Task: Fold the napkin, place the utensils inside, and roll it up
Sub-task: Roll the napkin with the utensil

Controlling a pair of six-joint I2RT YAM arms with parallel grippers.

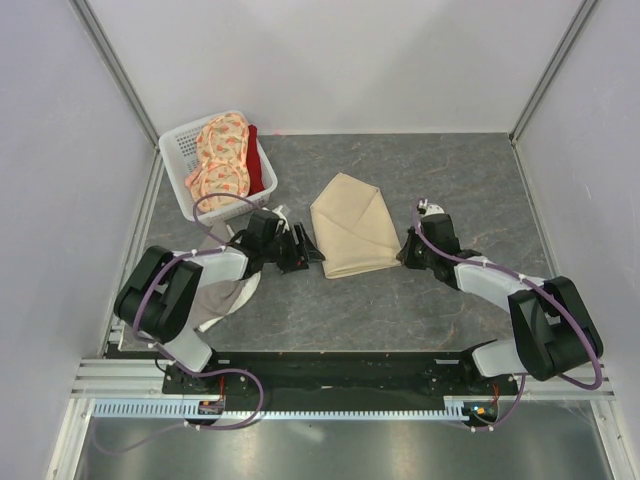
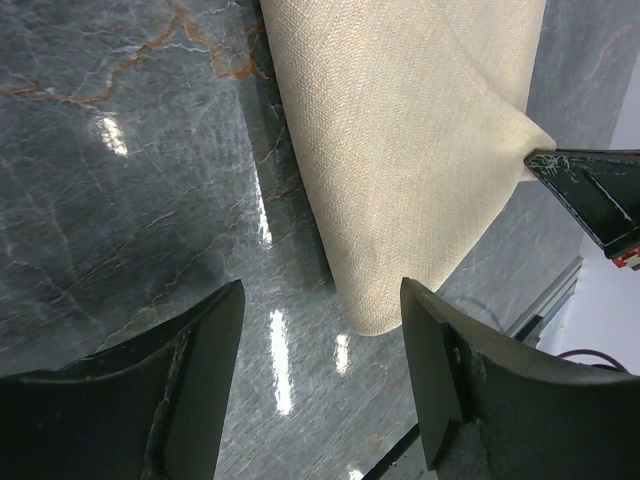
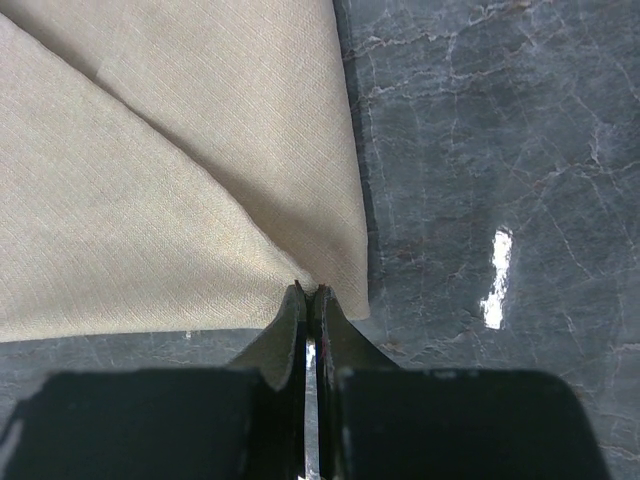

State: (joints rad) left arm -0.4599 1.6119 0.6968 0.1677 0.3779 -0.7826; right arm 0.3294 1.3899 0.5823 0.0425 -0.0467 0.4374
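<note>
Lying folded into a pointed shape, the beige napkin [image 1: 352,228] is our landmark. Just left of it our left gripper [image 2: 320,320] sits with fingers spread, holding nothing. At its right corner our right gripper [image 3: 308,300] pinches the cloth, fingers pressed together.

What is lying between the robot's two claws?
The folded plain beige cloth napkin lies between the left claw and the right claw, which pinches its corner. The top view shows it.

Probably a robotics lab, white panel walls [image 1: 350,60], aluminium rail [image 1: 330,408], grey marbled tabletop [image 1: 400,310]
</note>
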